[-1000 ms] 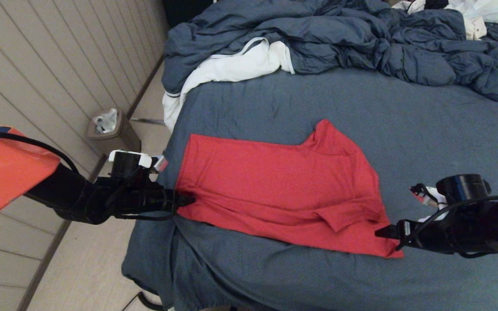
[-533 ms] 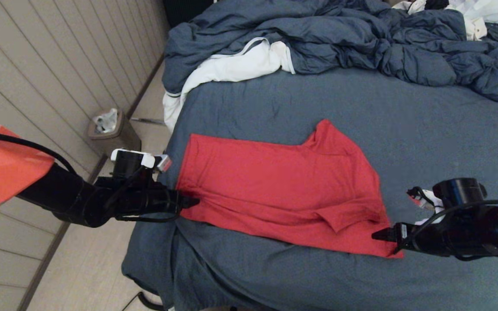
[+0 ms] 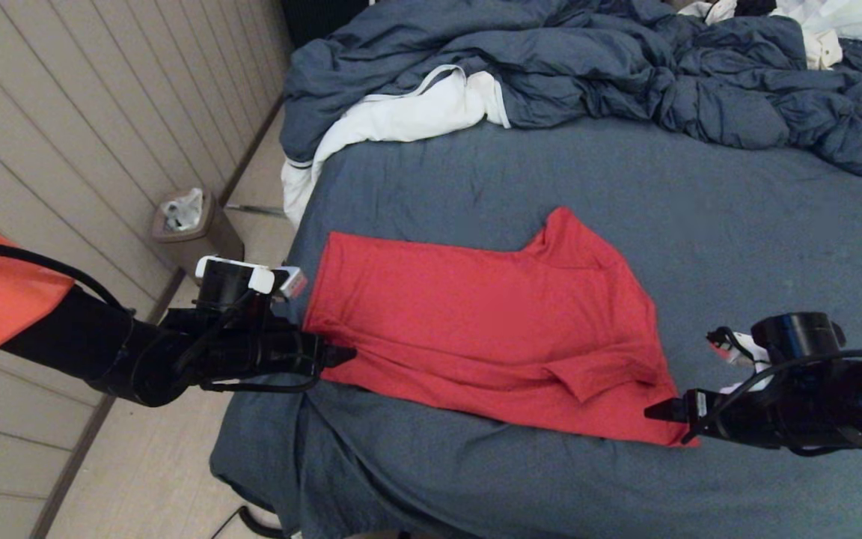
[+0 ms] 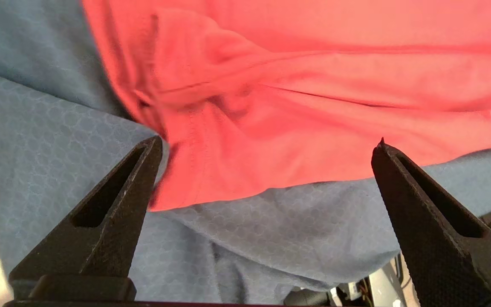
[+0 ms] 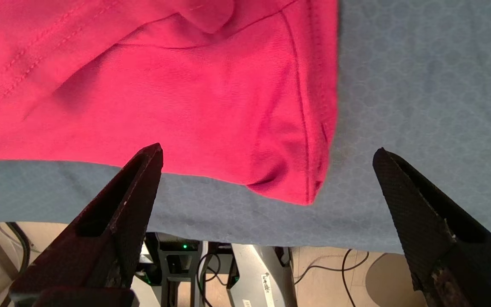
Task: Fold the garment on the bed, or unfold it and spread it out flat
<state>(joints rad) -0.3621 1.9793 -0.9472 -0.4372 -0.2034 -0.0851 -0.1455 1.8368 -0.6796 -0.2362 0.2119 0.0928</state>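
Observation:
A plain red T-shirt (image 3: 476, 329) lies folded lengthwise on the slate-blue bed (image 3: 738, 224), its hem toward the left edge and a sleeve folded over at the near right. My left gripper (image 3: 345, 353) is open at the shirt's near left corner (image 4: 211, 170), one finger (image 4: 113, 213) beside the hem. My right gripper (image 3: 659, 409) is open at the near right corner (image 5: 296, 179), which lies between its spread fingers (image 5: 122, 204) just above the sheet.
A bulky slate-blue duvet (image 3: 625, 60) is heaped along the far side, with a white cloth with dark trim (image 3: 401, 120) hanging off the left. A small bin (image 3: 191, 224) stands on the floor by the panelled wall. The bed's near edge (image 5: 271, 230) drops to cables and the base.
My left gripper has slid to the right onto the shirt's near left corner. The right gripper has barely shifted. The shirt lies as before.

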